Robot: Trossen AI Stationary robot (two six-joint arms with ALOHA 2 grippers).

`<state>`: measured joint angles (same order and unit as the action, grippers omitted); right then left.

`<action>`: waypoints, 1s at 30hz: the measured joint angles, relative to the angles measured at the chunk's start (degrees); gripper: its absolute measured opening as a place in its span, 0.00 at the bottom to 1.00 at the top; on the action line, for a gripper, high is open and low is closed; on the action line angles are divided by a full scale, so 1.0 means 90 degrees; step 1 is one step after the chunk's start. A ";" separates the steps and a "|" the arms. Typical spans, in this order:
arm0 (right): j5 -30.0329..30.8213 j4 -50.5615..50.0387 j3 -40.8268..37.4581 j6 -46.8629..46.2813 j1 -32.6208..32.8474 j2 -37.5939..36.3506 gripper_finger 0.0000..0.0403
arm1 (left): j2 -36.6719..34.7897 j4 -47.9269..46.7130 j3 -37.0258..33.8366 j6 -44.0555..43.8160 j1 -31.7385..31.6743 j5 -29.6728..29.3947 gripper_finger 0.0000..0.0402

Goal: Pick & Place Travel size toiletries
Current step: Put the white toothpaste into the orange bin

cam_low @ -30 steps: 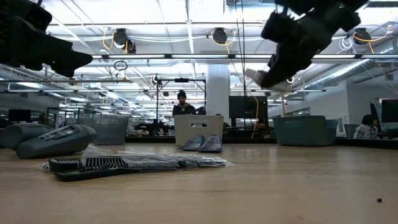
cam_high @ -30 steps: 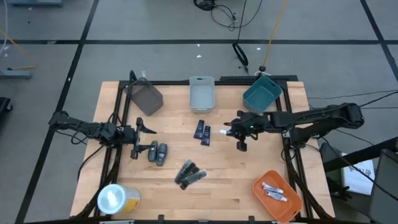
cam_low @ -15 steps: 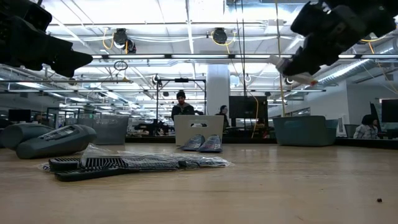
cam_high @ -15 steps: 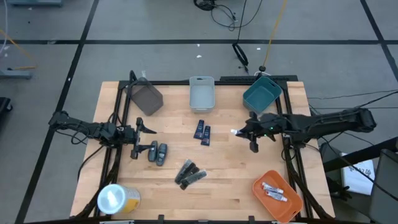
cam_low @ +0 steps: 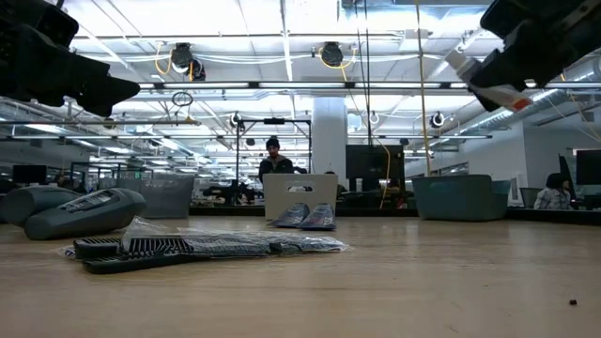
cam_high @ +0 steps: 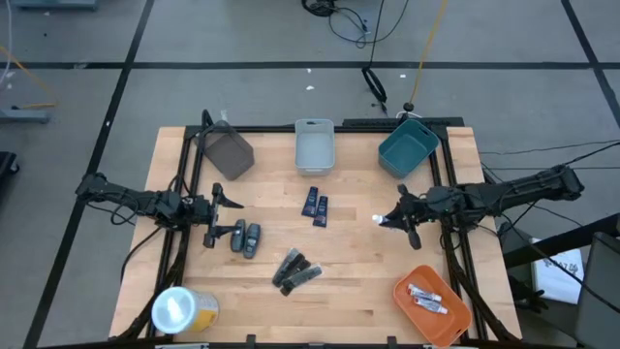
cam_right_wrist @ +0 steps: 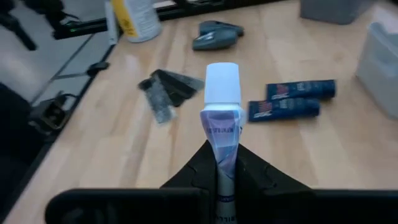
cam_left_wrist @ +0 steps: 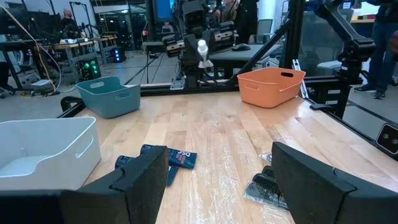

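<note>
My right gripper (cam_high: 391, 220) hovers over the table's right part, shut on a silvery-white tube (cam_right_wrist: 222, 127) with a white cap (cam_high: 376, 220). Two more tubes (cam_high: 426, 299) lie in the orange bin (cam_high: 455, 315). Two dark blue packets (cam_high: 315, 204) lie flat mid-table. Two dark grey oval pieces (cam_high: 245, 237) and the black sticks in clear wrap (cam_high: 295, 269) lie on the wood, left of centre. My left gripper (cam_high: 215, 216) is open above the table's left part, just left of the oval pieces, touching nothing. My right gripper pinches the tube's flat tail end (cam_right_wrist: 221, 163) between its two fingers. The fingers lie along the tube, roughly level, coming from the table's right. The tube is lifted clear and sticks out past the fingertips, with its white cap (cam_right_wrist: 222, 82) toward the table's left.
A dark grey bin (cam_high: 228, 150), a light grey bin (cam_high: 314, 147) and a teal bin (cam_high: 407, 145) stand along the far edge. A yellow roll with a white top (cam_high: 179, 310) stands at the near left corner. Bare wood lies between the blue packets and the orange bin.
My right gripper has carried the tube from near the blue packets toward the table's right edge and slightly toward the near edge, staying shut on it and well above the wood. The left arm and the items on the table have stayed put.
</note>
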<state>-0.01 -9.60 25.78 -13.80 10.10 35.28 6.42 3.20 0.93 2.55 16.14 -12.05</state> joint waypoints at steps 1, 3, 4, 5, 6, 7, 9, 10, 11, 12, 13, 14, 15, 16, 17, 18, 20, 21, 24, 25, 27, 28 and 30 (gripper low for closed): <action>0.0000 -0.0038 -0.0002 -0.0060 0.0116 -0.0029 0.05 | 0.0001 0.0000 -0.0002 0.0000 0.0000 0.0000 0.70; -0.0002 -0.0047 -0.0002 -0.0170 0.0378 -0.0060 0.05 | 0.0001 0.0000 -0.0001 0.0000 0.0000 0.0000 0.70; -0.0002 -0.0046 -0.0002 -0.0235 0.0509 -0.0077 0.05 | 0.0002 0.0000 -0.0001 0.0000 0.0000 0.0000 0.70; -0.0005 -0.0049 -0.0002 -0.0303 0.0661 -0.0090 0.05 | 0.0000 0.0000 -0.0001 0.0000 0.0000 0.0000 0.70; -0.0005 -0.0035 -0.0002 -0.0370 0.0812 -0.0101 0.05 | 0.0001 0.0000 0.0000 0.0000 0.0000 0.0000 0.70; -0.0005 -0.0012 -0.0002 -0.0439 0.0968 -0.0114 0.05 | 0.0002 0.0000 0.0000 0.0000 0.0000 0.0000 0.70; -0.0005 0.0100 -0.0002 -0.0575 0.1282 -0.0145 0.05 | 0.0000 0.0000 -0.0001 0.0000 0.0000 0.0000 0.70; -0.0005 0.0203 -0.0002 -0.0629 0.1427 -0.0151 0.05 | 0.0002 0.0000 -0.0002 0.0000 0.0000 0.0000 0.70; -0.0002 0.0305 -0.0002 -0.0686 0.1574 -0.0158 0.05 | 0.0000 0.0000 0.0000 0.0000 0.0000 0.0000 0.70; 0.0010 0.0401 -0.0002 -0.0735 0.1718 -0.0162 0.05 | 0.0000 0.0000 -0.0001 0.0000 0.0000 0.0000 0.70; 0.0022 0.0505 -0.0002 -0.0778 0.1853 -0.0162 0.05 | 0.0000 0.0000 -0.0002 -0.0002 0.0000 0.0000 0.70; 0.0048 0.0615 -0.0002 -0.0825 0.1989 -0.0159 0.05 | 0.0002 0.0000 0.0000 0.0000 0.0000 0.0000 0.70; 0.0161 0.0662 0.0007 -0.0885 0.2133 -0.0162 0.05 | 0.0000 0.0000 -0.0001 -0.0001 0.0000 0.0000 0.70; 0.0289 0.0642 0.0031 -0.0924 0.2277 -0.0160 0.05 | 0.0001 0.0000 -0.0001 0.0000 0.0000 0.0000 0.70; 0.0422 0.0582 0.0075 -0.0962 0.2418 -0.0146 0.05 | 0.0002 0.0000 -0.0002 0.0000 0.0000 0.0000 0.70; 0.0572 0.0529 0.0127 -0.1024 0.2568 -0.0128 0.05 | 0.0002 0.0000 -0.0001 0.0000 0.0000 0.0000 0.70; 0.0854 0.0453 0.0233 -0.1161 0.2858 -0.0082 0.04 | 0.0001 0.0000 -0.0002 0.0000 0.0000 0.0000 0.70; 0.0950 0.0451 0.0296 -0.1217 0.2988 -0.0038 0.03 | 0.0001 0.0000 -0.0001 0.0000 0.0000 0.0000 0.70; 0.1250 0.0381 0.0517 -0.1418 0.3405 0.0136 0.03 | 0.0002 0.0000 0.0000 0.0000 0.0000 0.0000 0.70; 0.1357 0.0330 0.0621 -0.1494 0.3541 0.0213 0.03 | 0.0002 0.0000 0.0000 0.0000 0.0000 0.0000 0.70; 0.1551 0.0167 0.0864 -0.1694 0.3809 0.0392 0.03 | 0.0000 0.0000 0.0000 0.0000 0.0000 0.0000 0.70; 0.1663 0.0014 0.1006 -0.1843 0.3933 0.0493 0.03 | 0.0002 0.0000 -0.0002 0.0000 0.0000 0.0000 0.70; 0.1880 -0.0377 0.1336 -0.2183 0.4170 0.0739 0.03 | 0.0000 0.0000 -0.0002 0.0000 0.0000 0.0000 0.70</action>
<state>16.91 -12.99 37.80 -33.45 47.64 41.94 6.42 3.20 0.91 2.55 16.14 -12.05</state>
